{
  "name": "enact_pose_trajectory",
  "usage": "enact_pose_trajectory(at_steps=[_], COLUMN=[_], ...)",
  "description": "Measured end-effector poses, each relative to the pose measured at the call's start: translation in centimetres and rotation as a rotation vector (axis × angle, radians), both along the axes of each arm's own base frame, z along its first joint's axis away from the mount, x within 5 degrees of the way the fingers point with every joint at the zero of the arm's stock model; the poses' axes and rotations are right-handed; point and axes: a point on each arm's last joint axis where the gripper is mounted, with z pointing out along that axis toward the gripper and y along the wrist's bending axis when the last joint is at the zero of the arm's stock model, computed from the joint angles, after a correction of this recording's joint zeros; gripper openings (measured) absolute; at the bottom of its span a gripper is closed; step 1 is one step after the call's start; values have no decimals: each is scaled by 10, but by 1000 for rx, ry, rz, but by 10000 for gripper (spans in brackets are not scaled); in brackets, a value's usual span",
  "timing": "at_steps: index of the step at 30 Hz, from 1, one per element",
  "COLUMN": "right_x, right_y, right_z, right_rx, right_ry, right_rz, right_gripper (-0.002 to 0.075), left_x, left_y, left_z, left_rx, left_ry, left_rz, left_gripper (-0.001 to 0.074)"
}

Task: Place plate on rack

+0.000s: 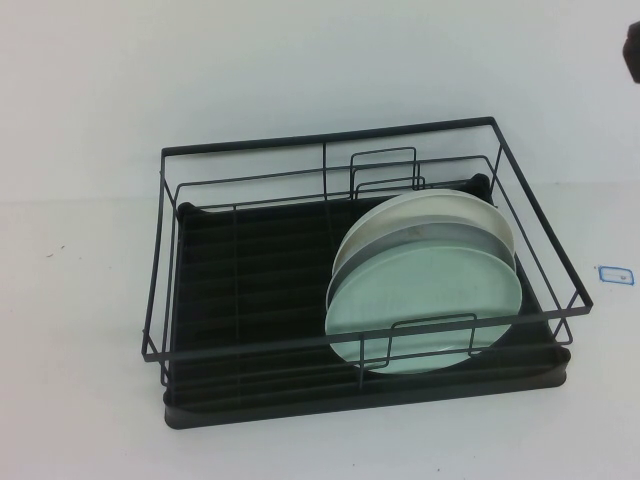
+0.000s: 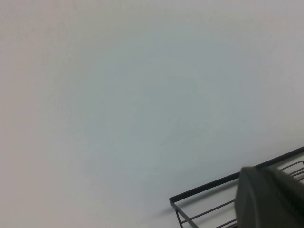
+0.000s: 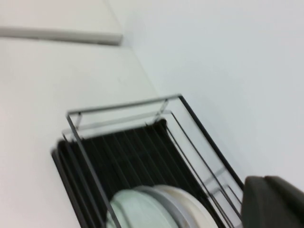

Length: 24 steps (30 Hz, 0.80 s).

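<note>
The black wire rack with a ribbed tray base stands in the middle of the white table. The pale mint-green plate stands on edge in the rack's right half, at the front of a row of three plates, leaning back on them. It also shows in the right wrist view. My right gripper is high at the far right, well clear of the rack, holding nothing. My left gripper is outside the high view; part of it shows over a corner of the rack.
Two other plates lean behind the mint one: a grey-white plate and a cream-rimmed plate. The rack's left half holds only the ribbed base. A small blue-edged label lies on the table to the right of the rack.
</note>
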Motion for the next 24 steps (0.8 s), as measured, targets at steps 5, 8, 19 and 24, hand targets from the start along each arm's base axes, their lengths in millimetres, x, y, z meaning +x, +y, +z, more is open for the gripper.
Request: enact_pose_trajectory(at_steps=[5,8,19,24], right_x=[-4,-9,-22,-22], right_y=[5,10,20,20], right_z=[5,10,25,25], right_rx=[99,191,405,401], right_ry=[29,77,151,142], right_rz=[40,89,228,231], right_gripper=[19,19,18,18], left_x=[0,0,0,0], left_y=[0,0,1,2], left_z=[0,0,0,0], left_rx=[19,18,17,18], left_ry=[-4,-3,0,0], left_rz=[4,8,20,21], left_gripper=[0,0,0,0])
